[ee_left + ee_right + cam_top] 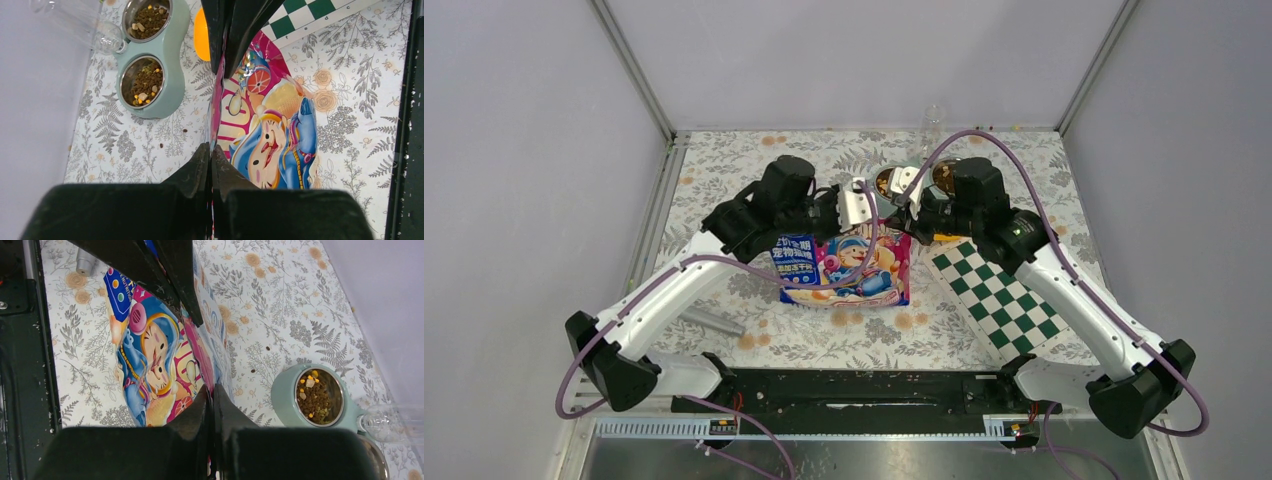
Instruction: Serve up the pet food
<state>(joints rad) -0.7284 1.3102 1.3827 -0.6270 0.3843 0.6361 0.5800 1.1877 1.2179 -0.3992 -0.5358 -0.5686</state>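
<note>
Bright, even, diffuse light from overhead; all views well exposed. Top view: only soft, faint shadows under the arms on the tablecloth (714,160). The metal plate (861,207) at the left wrist blows out to white. The enclosure posts lean outward, mild wide-angle distortion. Wrist views: left gripper's fingers (197,172) and right gripper's fingers (197,412) sit close to the lens, dark, soft-edged, little surface detail. The bag (270,135) is glossy with a slight sheen, print sharp. Pet food (145,85) in focus. Steel bowl rim (123,82) catches light. Clear bottle (395,422) is washed out, possibly slightly blurred.
</note>
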